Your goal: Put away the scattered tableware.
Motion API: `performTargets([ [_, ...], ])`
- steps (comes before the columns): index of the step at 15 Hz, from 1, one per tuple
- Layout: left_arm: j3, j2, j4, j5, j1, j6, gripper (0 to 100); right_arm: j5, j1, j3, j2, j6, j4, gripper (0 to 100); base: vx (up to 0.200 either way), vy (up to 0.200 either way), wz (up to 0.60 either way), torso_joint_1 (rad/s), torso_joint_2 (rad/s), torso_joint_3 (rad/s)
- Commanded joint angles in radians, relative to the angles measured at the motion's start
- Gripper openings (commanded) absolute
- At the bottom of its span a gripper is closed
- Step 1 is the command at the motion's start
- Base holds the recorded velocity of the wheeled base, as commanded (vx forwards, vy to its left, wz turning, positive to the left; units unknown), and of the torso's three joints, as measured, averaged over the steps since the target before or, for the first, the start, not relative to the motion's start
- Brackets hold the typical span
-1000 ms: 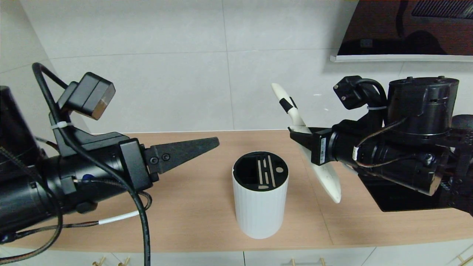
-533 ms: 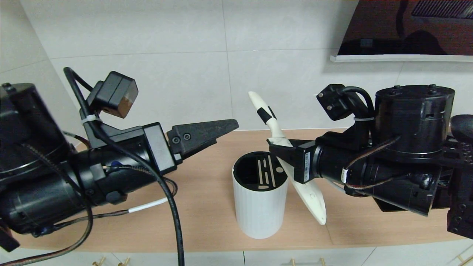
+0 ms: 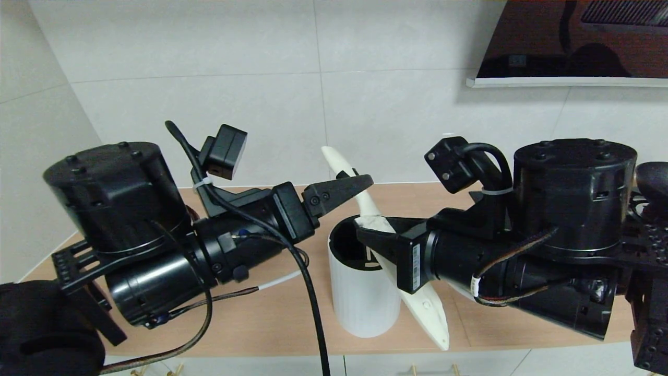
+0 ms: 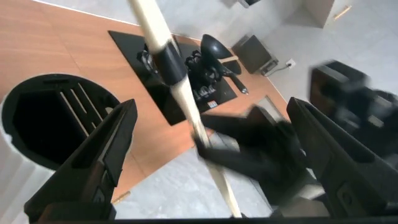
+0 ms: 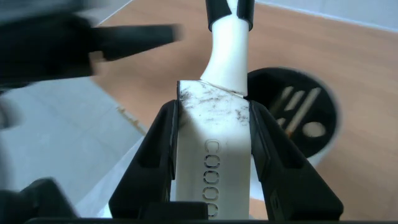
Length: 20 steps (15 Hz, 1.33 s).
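One knife (image 4: 163,46) seemingly threads the left end effector (image 4: 212,106).

Black cylindrical arms (image 3: 156,271), looped cables (image 3: 311,292), white zip-ties (image 3: 202,184)

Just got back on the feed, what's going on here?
The right gripper holds a white knife by its middle, tilted, blade end down beside the white utensil holder on the wooden counter. The left gripper has its jaws open on either side of the knife's handle, not clamped on it. The knife is not in the holder yet.
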Motion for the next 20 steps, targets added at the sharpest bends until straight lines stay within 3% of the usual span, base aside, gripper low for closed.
performTargets([
  [1, 0.002, 0.037, -0.014, 0.004, -0.006, -0.001, 100, 0.0, 0.014, 0.001, 0.008, 0.001, 0.0, 0, 0.0, 0.0, 0.0, 0.0, 0.0, 0.0],
  [4, 0.002, 0.085, -0.077, 0.041, -0.009, 0.001, 100, 0.0, 0.019, 0.001, 0.017, 0.001, 0.0, 0, 0.0, 0.0, 0.0, 0.0, 0.0, 0.0],
  [18, -0.027, 0.118, -0.077, 0.09, -0.003, 0.005, 100, 0.001, 0.029, 0.013, 0.015, 0.0, 0.004, 0, 0.0, 0.0, 0.0, 0.0, 0.0, 0.0],
  [19, -0.027, 0.12, -0.077, 0.09, -0.001, 0.005, 0, 0.001, 0.029, 0.013, 0.015, 0.001, 0.004, 0, 0.0, 0.0, 0.0, 0.0, 0.0, 0.0],
  [20, -0.027, 0.12, -0.077, 0.09, -0.003, 0.007, 0, 0.001, 0.028, 0.013, 0.017, 0.0, 0.004, 0, 0.0, 0.0, 0.0, 0.0, 0.0, 0.0],
])
